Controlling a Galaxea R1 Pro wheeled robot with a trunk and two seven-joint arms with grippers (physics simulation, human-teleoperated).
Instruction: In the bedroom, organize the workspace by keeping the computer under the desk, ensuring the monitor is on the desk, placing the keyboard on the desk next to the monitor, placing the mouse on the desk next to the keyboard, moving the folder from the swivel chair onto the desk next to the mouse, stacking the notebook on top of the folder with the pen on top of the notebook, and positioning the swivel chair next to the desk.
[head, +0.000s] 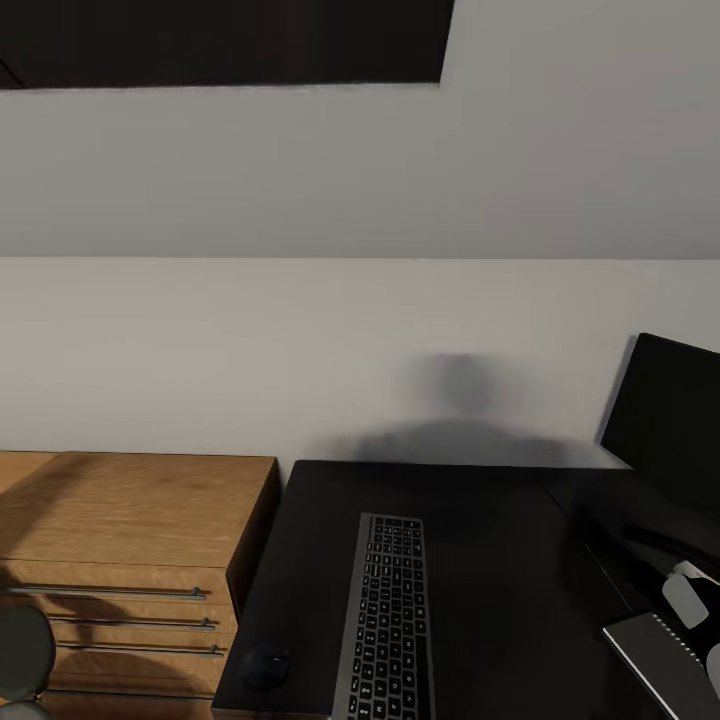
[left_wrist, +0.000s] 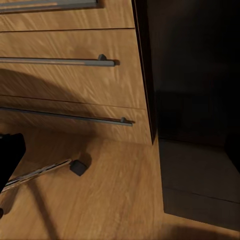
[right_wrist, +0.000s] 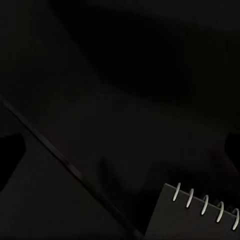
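Observation:
The glossy black desk fills the lower middle of the head view. On it the long black keyboard lies lengthwise, and the small black mouse sits to its left near the desk's corner. The black monitor stands at the right edge. A grey spiral-bound notebook lies at the lower right. My right gripper hovers over the dark desktop beside the notebook's rings, its fingers wide apart with nothing between them. My left gripper hangs low over the wood floor, one black finger at the picture's edge.
A low wooden drawer cabinet with long metal handles stands against the desk's left side. A silver chair leg with a black castor lies on the plank floor by the cabinet. A grey rounded shape sits at the lower left edge.

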